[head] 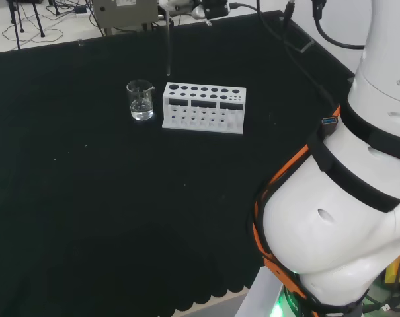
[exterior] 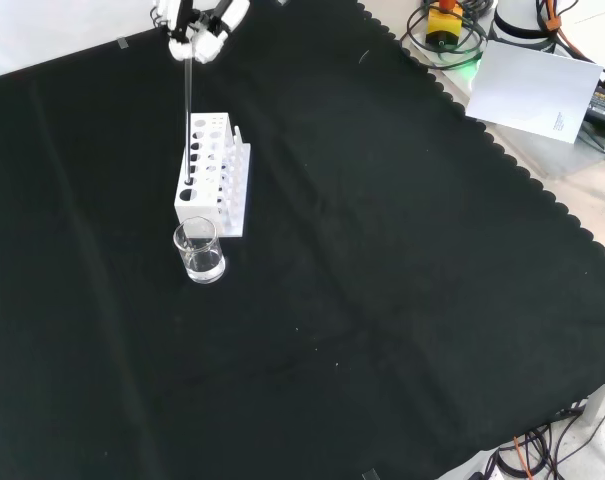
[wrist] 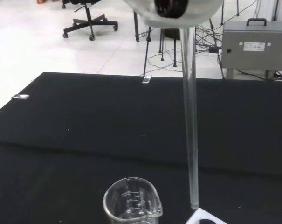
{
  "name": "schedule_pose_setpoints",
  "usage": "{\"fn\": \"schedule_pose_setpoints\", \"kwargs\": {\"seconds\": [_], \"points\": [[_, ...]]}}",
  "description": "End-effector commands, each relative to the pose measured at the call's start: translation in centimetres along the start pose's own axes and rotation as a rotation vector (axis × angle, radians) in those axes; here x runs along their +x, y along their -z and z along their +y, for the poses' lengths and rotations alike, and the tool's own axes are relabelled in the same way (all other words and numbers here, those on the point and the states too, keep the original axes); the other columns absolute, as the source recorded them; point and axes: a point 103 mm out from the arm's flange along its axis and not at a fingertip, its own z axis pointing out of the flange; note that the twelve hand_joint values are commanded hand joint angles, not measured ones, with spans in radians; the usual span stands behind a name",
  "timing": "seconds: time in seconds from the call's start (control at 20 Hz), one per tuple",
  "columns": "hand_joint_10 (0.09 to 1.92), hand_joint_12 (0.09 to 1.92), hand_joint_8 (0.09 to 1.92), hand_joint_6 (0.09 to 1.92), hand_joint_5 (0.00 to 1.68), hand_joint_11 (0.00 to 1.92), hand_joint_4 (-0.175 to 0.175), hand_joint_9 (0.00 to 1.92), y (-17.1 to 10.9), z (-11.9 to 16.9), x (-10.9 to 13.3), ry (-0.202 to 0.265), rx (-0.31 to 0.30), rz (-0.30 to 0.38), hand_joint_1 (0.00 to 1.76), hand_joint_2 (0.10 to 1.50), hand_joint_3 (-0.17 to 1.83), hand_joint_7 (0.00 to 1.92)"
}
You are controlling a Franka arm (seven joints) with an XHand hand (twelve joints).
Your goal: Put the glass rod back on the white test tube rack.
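Beaker point(exterior: 200, 251) (clear) just beside rack point(exterior: 215, 180); rod point(exterior: 188, 120) hangs above.

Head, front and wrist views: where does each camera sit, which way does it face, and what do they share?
Head view: behind and above the arm's base, looking over white arm links at the rack.
Front view: from the side, looking down; the hand enters at top.
Wrist view: at the wrist, looking along the glass rod.
Shared: the rod and the beaker appear in all three.
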Motion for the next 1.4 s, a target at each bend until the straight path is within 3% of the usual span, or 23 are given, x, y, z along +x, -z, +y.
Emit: {"fn": "schedule_pose_setpoints", "kwargs": {"seconds": [0.05, 0.45, 1.0, 1.4], "points": [[0.69, 0.86, 1.05, 0.29, 1.22, 1.36, -0.175, 1.76, 2.7, -4.9, -4.8, -0.102, -0.037, 0.007, 1.30, 1.00, 0.08, 1.16], [0.69, 0.86, 1.05, 0.28, 1.22, 1.36, -0.175, 1.76, 3.7, -8.9, -6.7, -0.191, -0.047, 0.002, 1.30, 1.00, 0.08, 1.15], [0.70, 0.86, 1.05, 0.28, 1.22, 1.36, -0.175, 1.76, 3.1, -12.2, -7.3, -0.220, -0.031, -0.007, 1.30, 1.01, 0.07, 1.15], [0.70, 0.86, 1.05, 0.28, 1.22, 1.36, -0.175, 1.76, 2.1, -12.1, -6.8, -0.212, -0.018, 0.004, 1.30, 1.01, 0.07, 1.15]]}}
